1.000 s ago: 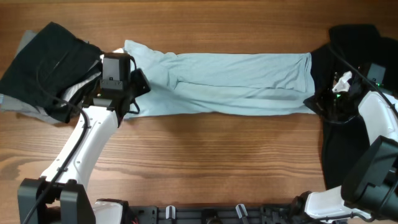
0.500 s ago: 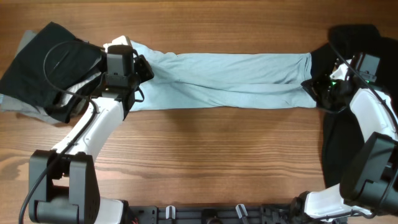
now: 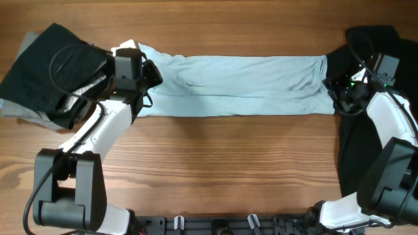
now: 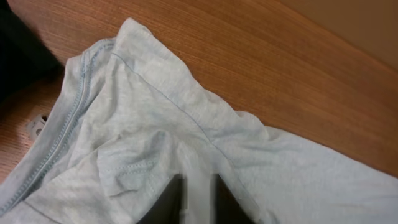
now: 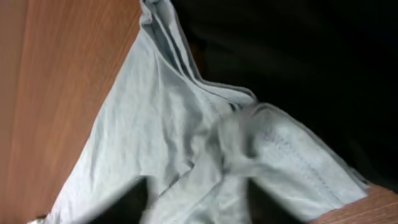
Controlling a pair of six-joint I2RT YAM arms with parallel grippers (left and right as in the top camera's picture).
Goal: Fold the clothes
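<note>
A light blue garment [image 3: 241,85] lies as a long folded strip across the far half of the table. My left gripper [image 3: 155,75] hovers above its left end by the collar seam [image 4: 68,118]. In the left wrist view the gripper [image 4: 199,202] has its jaws a narrow gap apart, with a band of blue cloth [image 4: 155,124] showing between them. My right gripper [image 3: 332,88] sits over the strip's right end. In the right wrist view that gripper [image 5: 199,199] is wide open over bunched blue cloth [image 5: 155,124], gripping nothing.
A pile of black clothing [image 3: 46,65] on grey fabric [image 3: 13,108] lies at the far left. Another black garment [image 3: 366,150] covers the right side under the right arm and borders the blue hem [image 5: 298,62]. Bare wooden table [image 3: 209,170] runs along the front.
Both grippers carried the garment's near edge away from me, so the strip is narrower. The right jaws have since opened wide and the left jaws have parted a little.
</note>
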